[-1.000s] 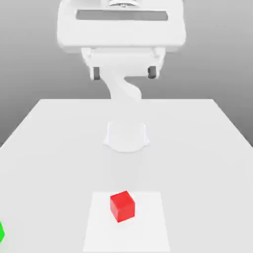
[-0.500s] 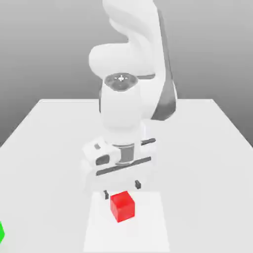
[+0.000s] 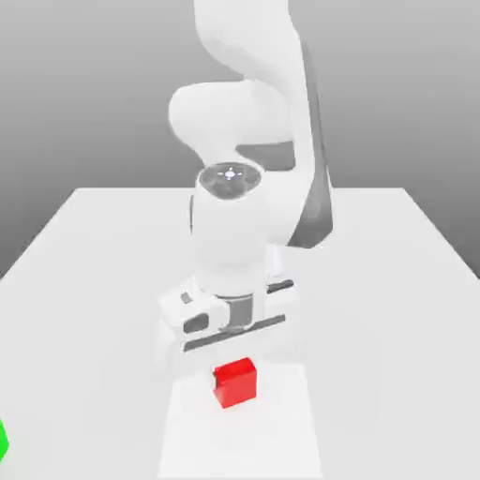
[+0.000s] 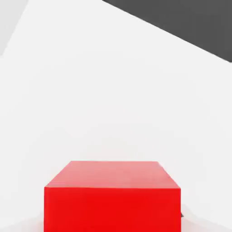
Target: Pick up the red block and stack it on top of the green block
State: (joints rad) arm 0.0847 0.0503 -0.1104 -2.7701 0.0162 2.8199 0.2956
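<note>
On the white table (image 3: 375, 281), a plain red block (image 3: 234, 382).

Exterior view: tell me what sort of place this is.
Likely a simulated test bench, not a real room: a bare white table, a flat grey backdrop, a white robot arm, and plain red block and green block.

One camera stands off the arm, up high past the near edge of the table (image 3: 84, 281). It looks down and across at the robot arm (image 3: 246, 234), which faces it. The other camera sits on the hand, very low and very close to the red block (image 4: 112, 195). Both cameras see the red block (image 3: 234, 382) and the white table (image 4: 113, 90).
</note>
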